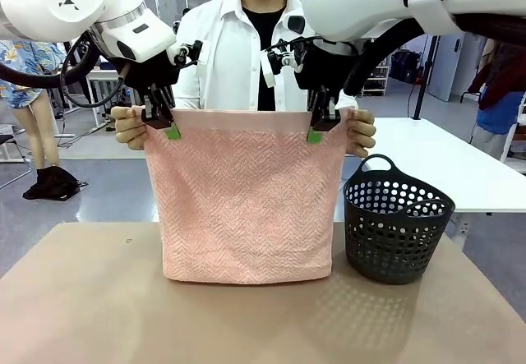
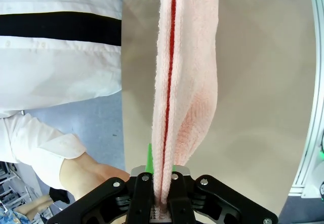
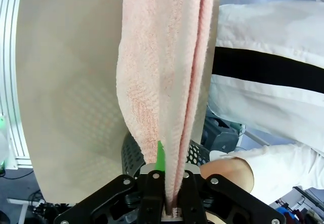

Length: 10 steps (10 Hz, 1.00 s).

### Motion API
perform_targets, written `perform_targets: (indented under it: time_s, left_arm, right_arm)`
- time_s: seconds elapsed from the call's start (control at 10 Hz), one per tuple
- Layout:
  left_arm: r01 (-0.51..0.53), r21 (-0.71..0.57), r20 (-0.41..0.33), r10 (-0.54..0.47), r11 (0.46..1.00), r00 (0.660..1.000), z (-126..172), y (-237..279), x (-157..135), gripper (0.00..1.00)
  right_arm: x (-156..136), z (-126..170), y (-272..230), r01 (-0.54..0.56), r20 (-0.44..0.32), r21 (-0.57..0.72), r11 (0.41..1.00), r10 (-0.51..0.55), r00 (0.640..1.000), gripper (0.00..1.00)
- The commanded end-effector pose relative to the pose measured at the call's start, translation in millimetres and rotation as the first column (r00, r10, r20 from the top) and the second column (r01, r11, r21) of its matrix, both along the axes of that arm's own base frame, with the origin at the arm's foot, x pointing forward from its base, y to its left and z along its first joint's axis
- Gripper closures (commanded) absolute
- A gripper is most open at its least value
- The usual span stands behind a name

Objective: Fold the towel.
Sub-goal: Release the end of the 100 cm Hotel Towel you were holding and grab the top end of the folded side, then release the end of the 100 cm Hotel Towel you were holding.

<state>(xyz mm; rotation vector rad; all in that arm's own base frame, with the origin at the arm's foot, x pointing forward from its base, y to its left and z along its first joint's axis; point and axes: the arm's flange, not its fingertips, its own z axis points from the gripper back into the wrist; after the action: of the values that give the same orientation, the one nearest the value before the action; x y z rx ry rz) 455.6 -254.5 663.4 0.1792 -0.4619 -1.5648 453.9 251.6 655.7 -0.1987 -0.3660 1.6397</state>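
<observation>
The salmon-pink towel (image 1: 245, 200) hangs doubled over the table, its lower fold touching the tabletop. My left gripper (image 1: 164, 126) is shut on its top left corner and my right gripper (image 1: 319, 128) is shut on its top right corner. The person's hands (image 1: 129, 127) hold the same top edge just outside each gripper. In the left wrist view the towel (image 2: 177, 82) runs up from between my shut fingers (image 2: 139, 204). The right wrist view shows the towel (image 3: 162, 72) pinched the same way, a green pad (image 3: 160, 158) at its side.
A black perforated basket (image 1: 394, 224) stands on the brown table (image 1: 82, 298) to the right of the towel. The person in a white shirt (image 1: 238, 60) stands at the far edge. A white table (image 1: 444, 158) lies behind right.
</observation>
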Motion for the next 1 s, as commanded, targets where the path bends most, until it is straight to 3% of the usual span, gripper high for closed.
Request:
perform_targets:
  time_s: [0.0,0.1,0.2,0.9]
  left_arm:
    - [-0.015,0.022,-0.008,0.015,1.0,1.0,-4.6,5.4,-8.3,1.0]
    - [0.01,0.044,-0.003,-0.01,0.999,1.0,-9.1,5.5,-8.9,1.0]
    - [0.0,0.001,-0.002,0.0,1.0,1.0,-1.1,0.1,-0.3,1.0]
    - [0.0,0.001,-0.002,0.0,1.0,1.0,-1.1,0.1,-0.3,1.0]
  right_arm:
    - [-3.6,-6.5,-2.8,0.043,0.016,0.016,0.999,-0.043,0.999,1.0]
    - [2.8,-7.0,-5.7,0.072,0.01,0.034,0.997,-0.072,0.997,1.0]
    - [0.3,-0.7,0.0,0.004,0.001,0.003,1.0,-0.004,1.0,1.0]
    - [0.3,-0.7,0.0,0.004,0.001,0.003,1.0,-0.004,1.0,1.0]
